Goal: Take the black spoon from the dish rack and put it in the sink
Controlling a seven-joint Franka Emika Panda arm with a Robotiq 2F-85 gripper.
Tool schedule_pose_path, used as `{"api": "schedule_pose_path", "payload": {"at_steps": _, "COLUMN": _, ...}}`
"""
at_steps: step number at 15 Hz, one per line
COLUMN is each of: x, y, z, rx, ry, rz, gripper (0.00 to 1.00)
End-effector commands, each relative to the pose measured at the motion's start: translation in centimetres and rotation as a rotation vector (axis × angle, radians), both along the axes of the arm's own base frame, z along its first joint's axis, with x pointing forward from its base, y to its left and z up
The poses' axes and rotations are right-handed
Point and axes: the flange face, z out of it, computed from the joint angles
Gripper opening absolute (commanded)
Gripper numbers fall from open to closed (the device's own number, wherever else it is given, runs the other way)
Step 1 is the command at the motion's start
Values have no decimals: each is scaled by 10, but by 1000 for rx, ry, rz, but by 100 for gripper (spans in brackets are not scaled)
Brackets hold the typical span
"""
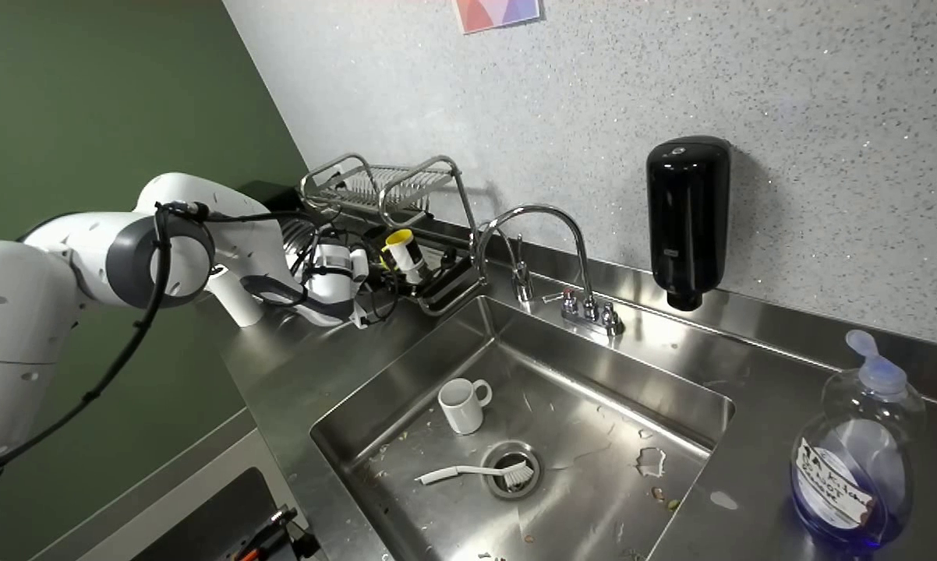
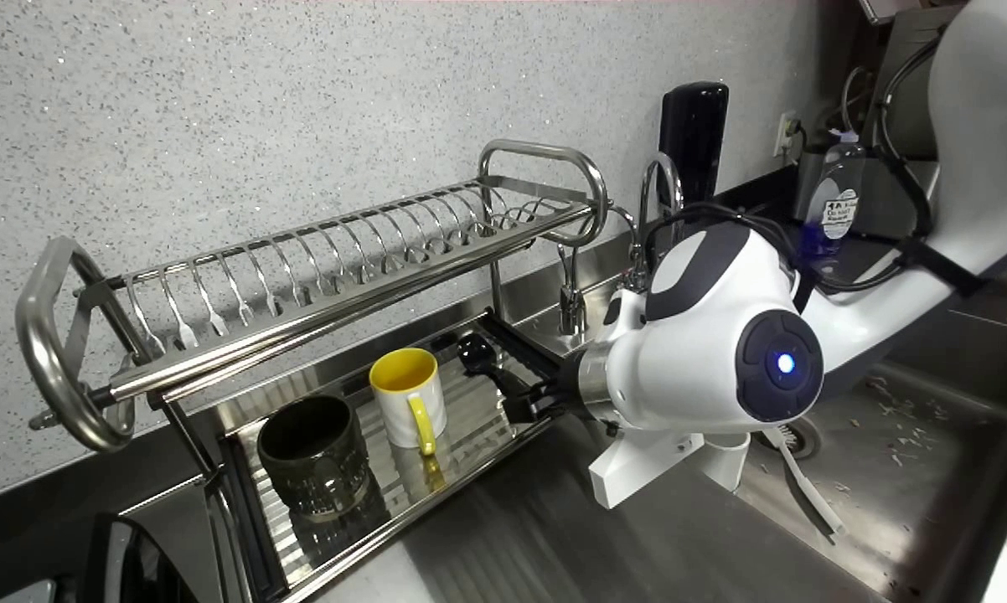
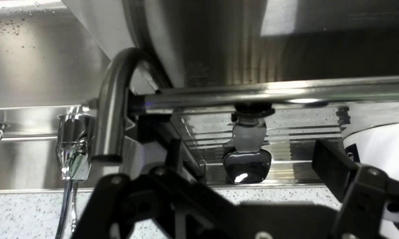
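Observation:
The black spoon (image 2: 476,353) lies on the lower tray of the chrome dish rack (image 2: 302,316), at the end near the faucet. Its handle points to the tray's front. In the wrist view the spoon (image 3: 247,167) shows between my two fingers, apart from both. My gripper (image 2: 524,404) is open and empty at the tray's front edge, at the handle end of the spoon. The handle end is by the rack's front rail in that view. In an exterior view the arm hides most of the gripper beside the rack (image 1: 387,179). The steel sink (image 1: 585,413) is beside the rack.
A white mug with yellow inside (image 2: 403,410) and a dark mug (image 2: 315,461) stand on the tray. The rack's front rail (image 3: 285,91) crosses the wrist view. A white mug (image 1: 462,409) and a brush (image 1: 468,471) are in the sink. A faucet (image 1: 581,249) stands behind.

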Motion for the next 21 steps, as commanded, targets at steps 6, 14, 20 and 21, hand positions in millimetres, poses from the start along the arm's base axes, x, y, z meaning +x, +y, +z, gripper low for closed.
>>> {"api": "schedule_pose_path", "payload": {"at_steps": 6, "x": 6, "y": 8, "z": -15, "rx": 55, "ry": 5, "rz": 12, "gripper": 74}}
{"api": "schedule_pose_path", "payload": {"at_steps": 14, "x": 10, "y": 10, "z": -15, "rx": 58, "ry": 1, "rz": 10, "gripper": 24}}
{"api": "schedule_pose_path", "payload": {"at_steps": 20, "x": 6, "y": 10, "z": -6, "rx": 54, "ry": -8, "rz": -2, "gripper": 5}}
{"api": "schedule_pose_path", "payload": {"at_steps": 21, "x": 3, "y": 9, "z": -4, "rx": 51, "ry": -12, "rz": -8, "gripper": 5}}
